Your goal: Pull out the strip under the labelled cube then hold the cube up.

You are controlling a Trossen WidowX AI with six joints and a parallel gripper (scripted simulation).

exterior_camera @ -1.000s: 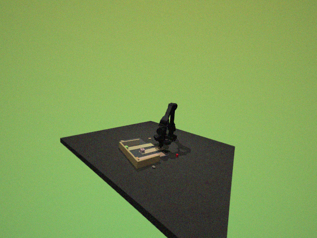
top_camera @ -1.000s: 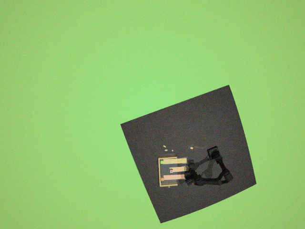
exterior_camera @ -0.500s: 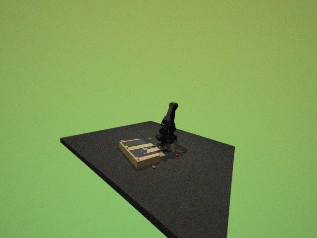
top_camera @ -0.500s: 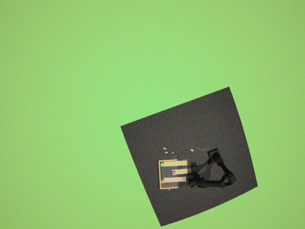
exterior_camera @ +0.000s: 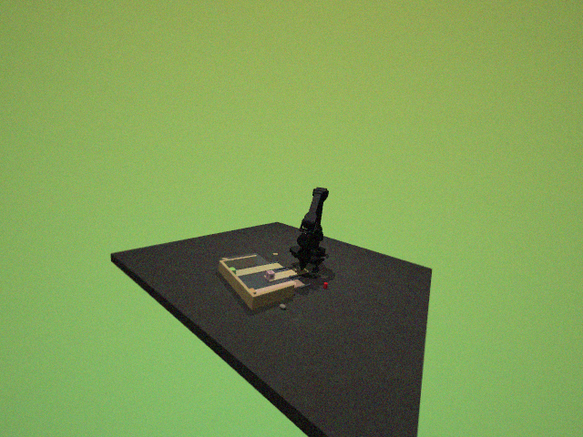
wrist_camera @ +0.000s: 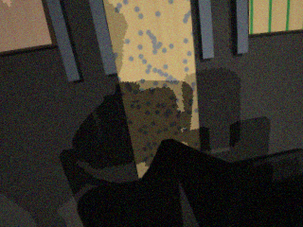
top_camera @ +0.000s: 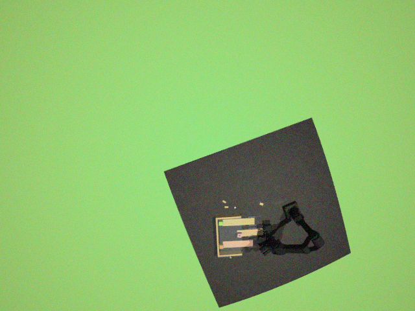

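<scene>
The labelled cube [top_camera: 239, 235] [exterior_camera: 269, 275], pinkish with a dark mark, sits at the far end of the tan strip with blue dots [top_camera: 249, 232] [exterior_camera: 285, 274] [wrist_camera: 156, 28]. This strip is drawn partly out of the wooden frame [top_camera: 216, 237] [exterior_camera: 272, 298], with the cube well away from the back wall. My gripper [exterior_camera: 303, 269] [wrist_camera: 167, 144] is shut, its fingertips low over the strip's near end. Nothing shows plainly between the fingers; the arm and shadow hide the contact. The cube is outside the wrist view.
A pink strip [top_camera: 236, 243] [wrist_camera: 24, 28] and a green-striped strip [top_camera: 238, 221] [wrist_camera: 279, 16] lie on either side, with an orange cube [top_camera: 221, 247] and a green cube [top_camera: 220, 223] at their far ends. Blue-grey rails [wrist_camera: 205, 33] flank the dotted strip. A red piece [exterior_camera: 325, 285] lies outside the frame.
</scene>
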